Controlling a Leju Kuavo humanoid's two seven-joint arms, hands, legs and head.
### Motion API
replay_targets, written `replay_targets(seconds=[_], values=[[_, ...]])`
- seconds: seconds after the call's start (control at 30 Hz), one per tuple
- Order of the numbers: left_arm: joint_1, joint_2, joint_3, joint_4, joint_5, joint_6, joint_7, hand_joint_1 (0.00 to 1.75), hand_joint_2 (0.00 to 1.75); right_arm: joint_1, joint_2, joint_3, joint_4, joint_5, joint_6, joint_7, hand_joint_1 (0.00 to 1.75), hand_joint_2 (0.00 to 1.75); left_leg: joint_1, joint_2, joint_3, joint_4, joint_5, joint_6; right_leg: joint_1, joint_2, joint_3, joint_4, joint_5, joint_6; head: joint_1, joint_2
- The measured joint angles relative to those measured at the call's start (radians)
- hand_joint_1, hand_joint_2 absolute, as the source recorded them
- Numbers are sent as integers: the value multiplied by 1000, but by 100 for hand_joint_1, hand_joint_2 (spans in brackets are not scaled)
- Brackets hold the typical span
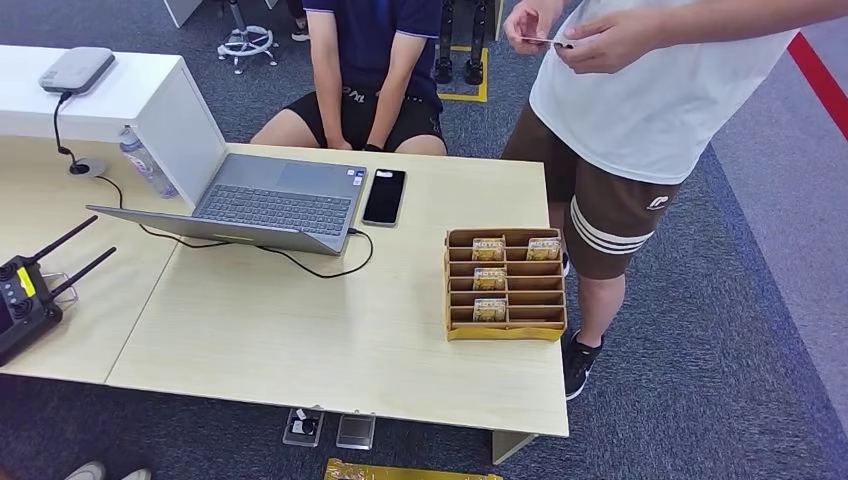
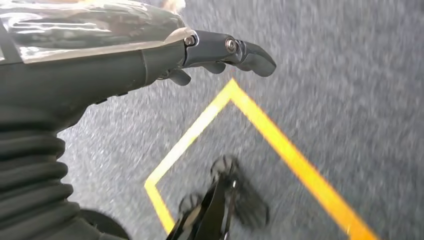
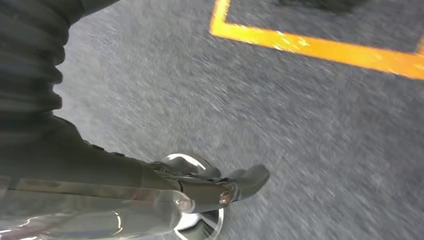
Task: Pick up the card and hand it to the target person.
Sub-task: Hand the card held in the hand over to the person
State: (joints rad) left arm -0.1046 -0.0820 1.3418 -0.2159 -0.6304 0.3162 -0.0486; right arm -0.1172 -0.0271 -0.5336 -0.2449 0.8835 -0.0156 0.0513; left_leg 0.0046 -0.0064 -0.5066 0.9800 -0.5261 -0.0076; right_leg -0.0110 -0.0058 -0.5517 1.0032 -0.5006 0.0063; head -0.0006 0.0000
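A person in a white shirt (image 1: 650,90) stands at the table's far right corner and holds a thin card (image 1: 548,41) between both of their hands. On the pale wooden table (image 1: 300,340) stands a brown slotted card box (image 1: 505,285) with several cards (image 1: 489,249) upright in its slots. My left hand (image 2: 220,52) hangs over the grey carpet, fingers stretched out and holding nothing. My right hand (image 3: 220,187) also hangs above the carpet with nothing in it; only part of its fingers shows.
An open laptop (image 1: 275,205) and a black phone (image 1: 384,196) lie at the table's back. A remote controller (image 1: 25,300) sits at the left edge. A seated person (image 1: 370,70) is behind the table. Yellow tape (image 2: 280,140) marks the carpet.
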Motion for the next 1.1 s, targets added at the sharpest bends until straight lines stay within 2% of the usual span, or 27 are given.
replay_targets(seconds=[0.17, 0.47, 1.1], values=[[-1, -10, -2, 0, -27, 36, -3, 0, 175, 37, 19, 16, 17, 16, 16, 9, 0, 175, 0, 0, 0, 0, 0, 0, 0, 0, 0, 0, 0, 0, 1, 0], [0, -13, -18, 0, -46, 56, 15, 0, 175, 64, 21, 22, 32, 22, 30, 24, 0, 175, 0, 0, 0, 0, 0, 0, 0, 0, 0, 0, 0, 0, 1, 0], [7, -12, -42, 0, -61, 8, 41, 0, 175, 66, 31, 24, 42, 46, 45, 20, 0, 175, 0, 0, 0, 0, 0, 0, 0, 0, 0, 0, 0, 0, 1, 0]])
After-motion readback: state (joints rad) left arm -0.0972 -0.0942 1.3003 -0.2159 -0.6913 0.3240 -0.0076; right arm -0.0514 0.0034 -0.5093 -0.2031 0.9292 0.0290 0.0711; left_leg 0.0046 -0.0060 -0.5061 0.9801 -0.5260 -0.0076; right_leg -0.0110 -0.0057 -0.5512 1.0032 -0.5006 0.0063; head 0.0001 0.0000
